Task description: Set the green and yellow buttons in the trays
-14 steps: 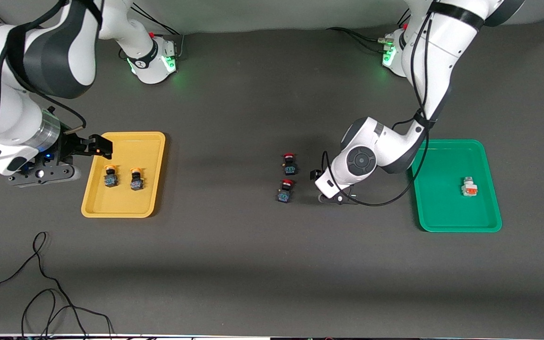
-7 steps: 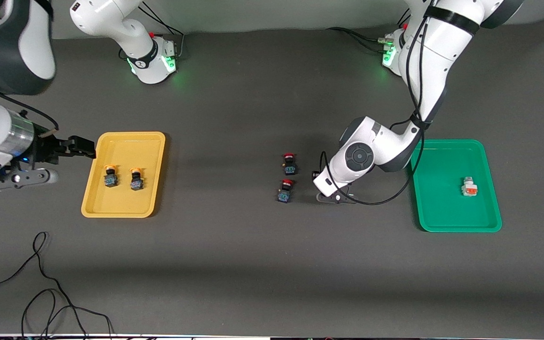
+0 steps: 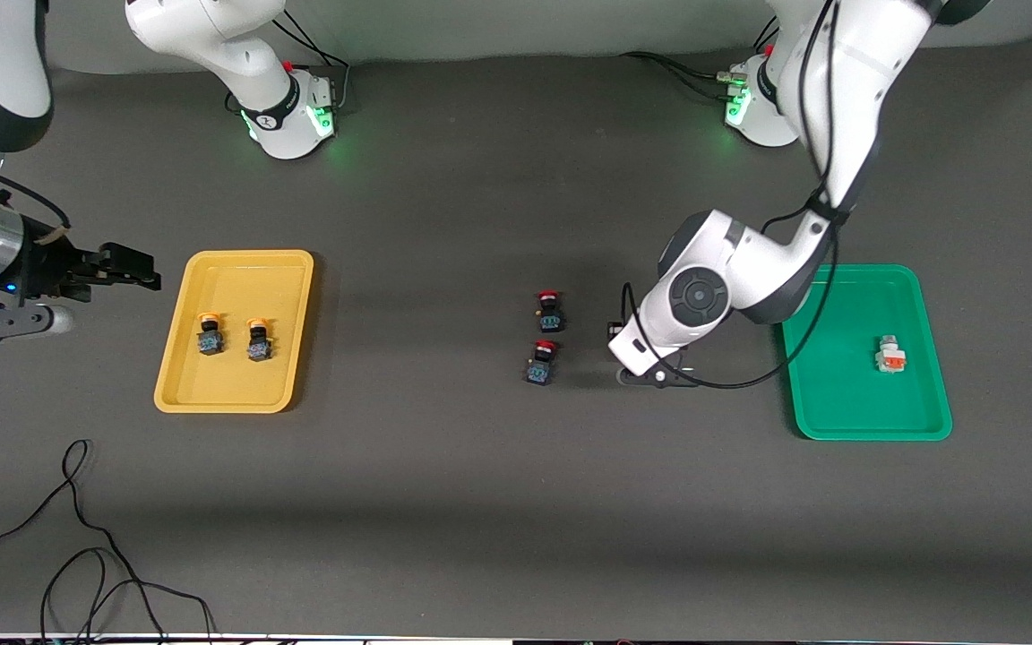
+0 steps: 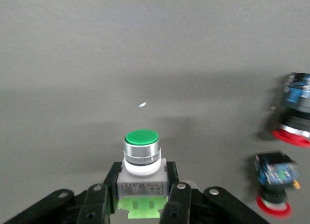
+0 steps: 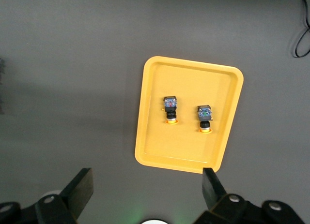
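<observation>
My left gripper [image 4: 142,178] is shut on the white-bodied button with the green cap [image 4: 141,151]. It holds the button low over the table between the red-capped switches and the green tray [image 3: 838,385]. In the front view the wrist hides this gripper [image 3: 655,374] and the button. A white-bodied orange button [image 3: 890,356] lies in the green tray. Two black-bodied yellow-capped buttons [image 3: 209,333] [image 3: 258,339] lie in the yellow tray [image 3: 247,278], also in the right wrist view [image 5: 170,109] [image 5: 205,118]. My right gripper [image 3: 135,269] is open and empty, beside the yellow tray [image 5: 193,79] toward the right arm's end.
Two black switches with red caps [image 3: 549,311] [image 3: 541,361] lie mid-table, close to the left gripper; they also show in the left wrist view [image 4: 295,122] [image 4: 273,190]. A loose black cable [image 3: 77,537] lies near the front edge at the right arm's end.
My right gripper has drawn back off the yellow tray toward the right arm's end of the table. My left arm has shifted a little toward the green tray with the green button.
</observation>
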{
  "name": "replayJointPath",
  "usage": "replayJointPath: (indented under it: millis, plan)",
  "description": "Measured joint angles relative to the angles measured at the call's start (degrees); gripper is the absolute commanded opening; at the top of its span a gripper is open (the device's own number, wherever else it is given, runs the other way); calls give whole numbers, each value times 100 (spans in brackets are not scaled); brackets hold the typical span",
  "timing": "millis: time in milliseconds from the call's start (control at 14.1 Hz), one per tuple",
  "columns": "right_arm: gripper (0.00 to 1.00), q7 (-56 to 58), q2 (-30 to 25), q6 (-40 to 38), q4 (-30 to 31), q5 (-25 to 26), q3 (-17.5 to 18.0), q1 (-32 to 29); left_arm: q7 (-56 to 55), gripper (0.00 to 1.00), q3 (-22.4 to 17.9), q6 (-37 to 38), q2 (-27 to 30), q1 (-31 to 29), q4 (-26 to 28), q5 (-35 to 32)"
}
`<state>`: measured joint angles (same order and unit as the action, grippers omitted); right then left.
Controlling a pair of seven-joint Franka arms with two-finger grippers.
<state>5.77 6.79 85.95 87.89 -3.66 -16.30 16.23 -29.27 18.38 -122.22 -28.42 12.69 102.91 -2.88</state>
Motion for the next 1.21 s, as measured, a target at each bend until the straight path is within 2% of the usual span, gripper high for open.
replayJointPath:
  millis: [285, 356, 498, 641, 925, 1068, 1210]
  plan:
    - [100, -7, -185, 0, 104, 84, 1255, -1449, 2, 0, -11, 1781, 736, -69, -767, 2]
    - [100, -7, -223, 0, 119, 88, 1418, -1683, 26, 0, -16, 2267, 829, -140, -1057, 2]
    - [100, -8, -267, 1, 129, 95, 1493, -1861, 412, 0, -31, 3144, 930, -445, -1596, -8]
    - [100, -10, -295, 1, 131, 108, 1470, -1886, 1228, 0, -56, 3518, 965, -1005, -1800, -55]
    - [100, -58, -398, 38, 200, 130, 1453, -1889, 2963, 0, -112, 3446, 890, -2269, -1663, -278]
    - [100, -65, -510, 160, 390, 140, 1453, -1889, 3299, 0, -113, 2906, 830, -2630, -1286, -396]
    - [100, -66, -590, 205, 499, 142, 1456, -1886, 3379, 0, -111, 2012, 765, -2810, -628, -622]
